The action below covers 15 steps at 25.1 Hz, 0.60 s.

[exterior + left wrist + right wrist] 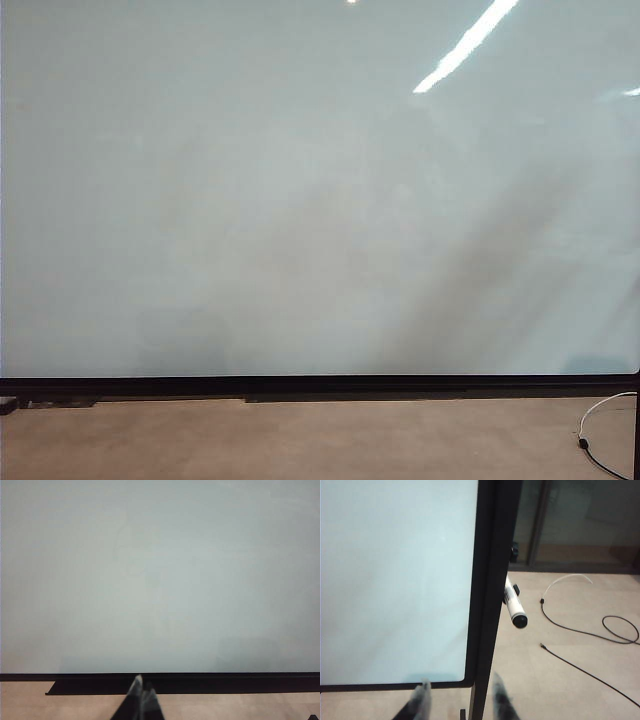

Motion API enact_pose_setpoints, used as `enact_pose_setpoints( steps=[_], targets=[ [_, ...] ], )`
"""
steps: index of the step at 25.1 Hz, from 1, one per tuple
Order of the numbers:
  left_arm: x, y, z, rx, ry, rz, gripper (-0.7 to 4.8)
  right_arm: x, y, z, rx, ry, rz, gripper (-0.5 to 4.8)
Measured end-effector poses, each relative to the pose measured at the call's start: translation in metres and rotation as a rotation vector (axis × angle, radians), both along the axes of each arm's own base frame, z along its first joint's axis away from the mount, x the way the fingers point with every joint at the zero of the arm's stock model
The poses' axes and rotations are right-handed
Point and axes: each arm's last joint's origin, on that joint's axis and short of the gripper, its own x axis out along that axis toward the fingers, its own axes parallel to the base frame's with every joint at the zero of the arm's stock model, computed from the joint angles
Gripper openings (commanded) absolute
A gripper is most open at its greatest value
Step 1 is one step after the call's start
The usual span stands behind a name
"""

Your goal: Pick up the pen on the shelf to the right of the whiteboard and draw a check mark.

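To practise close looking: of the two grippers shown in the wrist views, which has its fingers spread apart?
The right gripper: its fingers stand apart, straddling the whiteboard frame below the pen. The left gripper has fingertips pressed together.

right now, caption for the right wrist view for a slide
Right claw open, straddling the whiteboard frame, short of the pen clipped beside its edge.

We see little of the robot. The left gripper (142,692) shows as two slim dark fingers (135,700) with pale grey tips pressed together into one point. The right gripper (461,695) shows two blurred dark fingers (420,702), greyish at the tips, tapering and set apart.
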Motion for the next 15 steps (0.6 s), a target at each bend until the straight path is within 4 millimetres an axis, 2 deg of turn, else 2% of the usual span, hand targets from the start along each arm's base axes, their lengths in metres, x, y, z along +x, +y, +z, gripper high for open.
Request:
enact_pose_setpoints(
  steps=[3, 15],
  targets=[
    [0.0, 0.0, 0.0, 0.0, 0.0, 0.0, -0.04, 0.003, -0.001, -0.001, -0.001, -0.001, 0.0, 2.14],
    [0.0, 0.0, 0.0, 0.0, 0.0, 0.0, -0.04, 0.019, -0.016, -0.013, -0.003, -0.019, 0.005, 2.17]
  ],
)
